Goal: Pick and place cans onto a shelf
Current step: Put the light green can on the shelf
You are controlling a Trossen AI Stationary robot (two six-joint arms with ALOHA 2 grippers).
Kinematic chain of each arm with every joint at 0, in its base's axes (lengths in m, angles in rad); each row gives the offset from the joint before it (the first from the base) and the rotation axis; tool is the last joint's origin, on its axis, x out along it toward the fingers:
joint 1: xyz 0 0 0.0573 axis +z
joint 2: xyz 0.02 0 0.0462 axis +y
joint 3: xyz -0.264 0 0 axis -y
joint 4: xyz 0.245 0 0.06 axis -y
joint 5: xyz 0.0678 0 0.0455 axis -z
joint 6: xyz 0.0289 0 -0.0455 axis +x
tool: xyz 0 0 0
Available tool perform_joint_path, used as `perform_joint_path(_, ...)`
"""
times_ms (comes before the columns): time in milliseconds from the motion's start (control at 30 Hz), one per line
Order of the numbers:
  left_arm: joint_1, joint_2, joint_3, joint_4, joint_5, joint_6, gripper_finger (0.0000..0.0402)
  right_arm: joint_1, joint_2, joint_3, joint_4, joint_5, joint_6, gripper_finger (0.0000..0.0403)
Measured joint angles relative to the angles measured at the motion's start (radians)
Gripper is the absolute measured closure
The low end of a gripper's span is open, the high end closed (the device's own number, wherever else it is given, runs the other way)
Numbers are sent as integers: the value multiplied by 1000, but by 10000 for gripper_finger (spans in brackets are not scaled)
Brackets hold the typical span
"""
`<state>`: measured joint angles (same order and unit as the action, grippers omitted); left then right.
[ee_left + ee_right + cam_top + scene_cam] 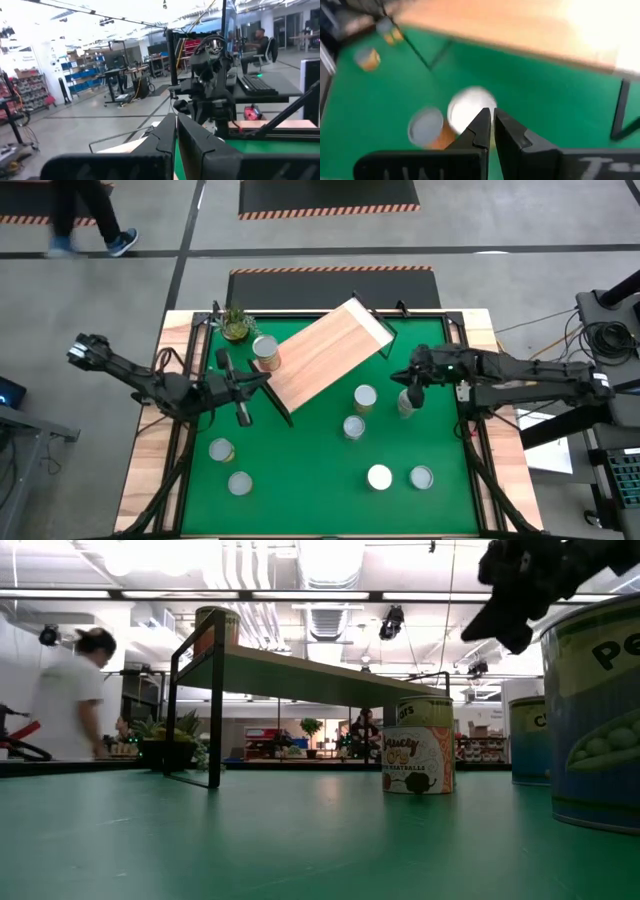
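The shelf (325,350), a light-wood board on a thin black frame, stands slantwise on the green mat's far half. One can (265,352) stands upright on the board's left end and also shows in the low view (215,625). Several more cans stand upright on the mat: three (365,397) (354,427) (405,402) at centre right, two (379,477) (421,477) near the front, two (221,450) (240,483) at front left. My left gripper (266,377) is shut, level, just before the shelf's left end, empty. My right gripper (398,376) is shut, slanting down above the centre-right cans (470,107).
A small potted plant (236,323) stands at the mat's far left corner beside the shelf. A person (85,220) walks on the floor beyond the table. Bare mat (310,470) lies at front centre between the can groups.
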<state>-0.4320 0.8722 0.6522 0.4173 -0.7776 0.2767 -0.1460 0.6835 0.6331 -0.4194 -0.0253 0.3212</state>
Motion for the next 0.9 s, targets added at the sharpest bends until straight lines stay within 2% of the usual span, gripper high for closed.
perform_joint_path(200,0,0,2,-9,1,4,402,67,101,65,-33,9,-1,390)
perform_joint_path(367,0,5,21,-14,1,54,402,139,193,83,-24,113,0,390)
perform_joint_path(533,0,4,38,-30,1,81,402,186,287,101,-14,160,1,390)
perform_joint_path(700,0,3,43,-43,1,106,402,212,383,147,-8,207,-6,390)
perform_joint_path(900,0,6,43,-62,0,134,402,211,478,204,-10,213,-19,390)
